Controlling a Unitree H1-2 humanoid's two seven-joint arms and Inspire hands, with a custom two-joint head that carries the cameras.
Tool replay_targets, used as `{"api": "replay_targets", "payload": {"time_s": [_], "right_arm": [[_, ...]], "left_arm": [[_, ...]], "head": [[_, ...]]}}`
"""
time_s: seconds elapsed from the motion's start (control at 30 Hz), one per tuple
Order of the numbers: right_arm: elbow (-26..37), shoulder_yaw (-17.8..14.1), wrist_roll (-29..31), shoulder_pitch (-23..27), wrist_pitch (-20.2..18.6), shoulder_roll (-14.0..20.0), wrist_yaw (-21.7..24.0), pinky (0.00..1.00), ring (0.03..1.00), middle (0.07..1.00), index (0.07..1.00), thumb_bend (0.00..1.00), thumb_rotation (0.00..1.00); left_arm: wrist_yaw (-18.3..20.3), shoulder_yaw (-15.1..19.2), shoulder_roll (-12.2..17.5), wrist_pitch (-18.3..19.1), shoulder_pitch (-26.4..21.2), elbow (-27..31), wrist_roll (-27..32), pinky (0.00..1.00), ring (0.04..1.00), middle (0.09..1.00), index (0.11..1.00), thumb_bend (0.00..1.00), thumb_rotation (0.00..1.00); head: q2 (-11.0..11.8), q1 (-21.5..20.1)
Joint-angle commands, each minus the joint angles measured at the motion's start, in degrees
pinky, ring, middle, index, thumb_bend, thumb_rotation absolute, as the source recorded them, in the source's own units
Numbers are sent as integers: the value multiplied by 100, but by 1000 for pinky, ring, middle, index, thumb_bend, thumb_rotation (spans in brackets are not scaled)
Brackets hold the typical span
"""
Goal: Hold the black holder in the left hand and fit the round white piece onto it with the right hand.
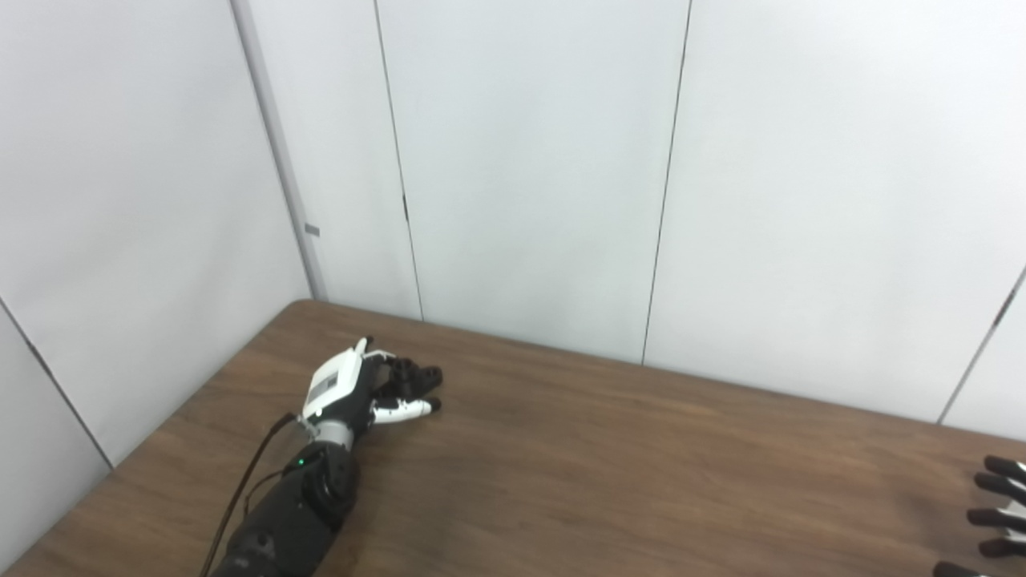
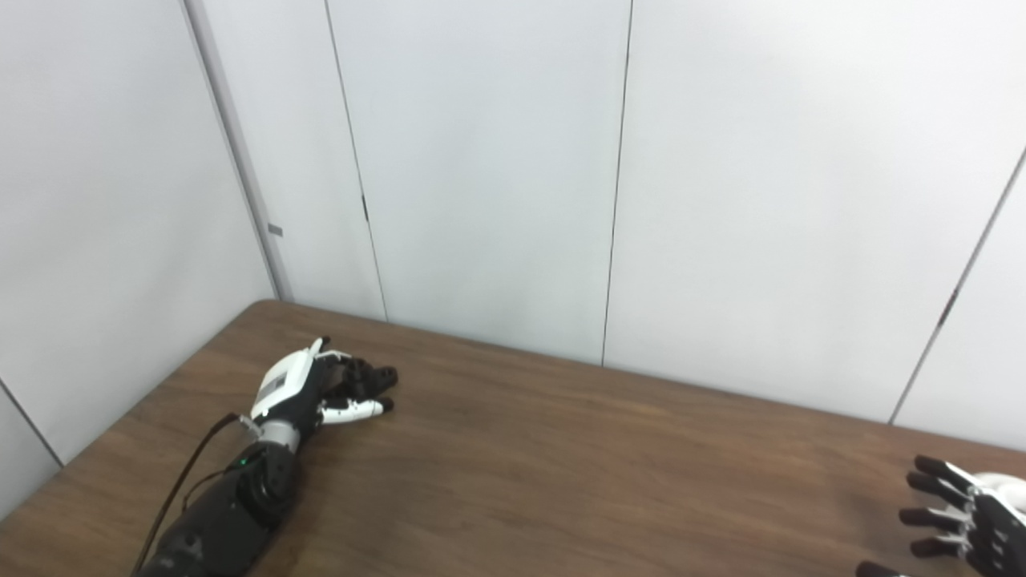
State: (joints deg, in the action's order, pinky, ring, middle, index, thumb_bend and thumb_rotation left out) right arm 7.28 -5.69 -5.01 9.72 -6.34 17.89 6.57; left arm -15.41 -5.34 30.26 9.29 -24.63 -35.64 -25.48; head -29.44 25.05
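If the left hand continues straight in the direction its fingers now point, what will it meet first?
Nothing, as far as the views show. The left hand points right along the table, whose bare wood lies ahead. No holder or white piece is visible. The right hand is far off, near the right edge.

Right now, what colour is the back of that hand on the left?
White, with black fingers, on the left hand; clearest in the left eye view.

White-backed, black-fingered robot hand (image 1: 365, 390)

A dark wood-grain table (image 1: 609, 473) carries only the left hand (image 1: 353, 393), resting near its far corner.
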Motion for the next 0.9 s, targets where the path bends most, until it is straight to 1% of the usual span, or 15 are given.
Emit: {"api": "replay_targets", "payload": {"time_s": [0.0,0.07,0.27,0.43,0.53,0.73,0.87], "right_arm": [[149,-57,63,179,192,138,1,534,669,789,805,774,121],[198,-53,24,170,133,136,0,536,667,787,805,776,136],[183,-60,29,152,131,135,6,531,662,787,805,786,164],[132,-68,53,164,176,124,3,530,660,784,801,780,136],[149,-65,45,170,137,122,3,535,666,788,805,785,146],[151,-67,51,168,162,134,12,537,665,790,806,785,165],[121,-69,46,174,189,135,6,540,668,791,808,784,162]], "left_arm": [[131,-37,160,138,185,-57,-97,1000,1000,1000,704,878,172],[117,-24,167,134,195,-45,-94,1000,1000,1000,704,883,170],[112,-18,240,230,260,94,-158,1000,1000,1000,699,877,173],[145,-16,323,265,300,149,-196,1000,1000,1000,703,864,173],[166,-3,349,270,318,180,-197,1000,1000,1000,707,871,192],[258,36,376,358,373,334,-169,1000,1000,1000,716,869,187],[275,55,372,367,375,332,-175,1000,1000,1000,720,867,184]], "head": [[-12,-6],[-12,-6],[-31,21],[-39,32],[-40,33],[-35,33],[-28,30]]}}
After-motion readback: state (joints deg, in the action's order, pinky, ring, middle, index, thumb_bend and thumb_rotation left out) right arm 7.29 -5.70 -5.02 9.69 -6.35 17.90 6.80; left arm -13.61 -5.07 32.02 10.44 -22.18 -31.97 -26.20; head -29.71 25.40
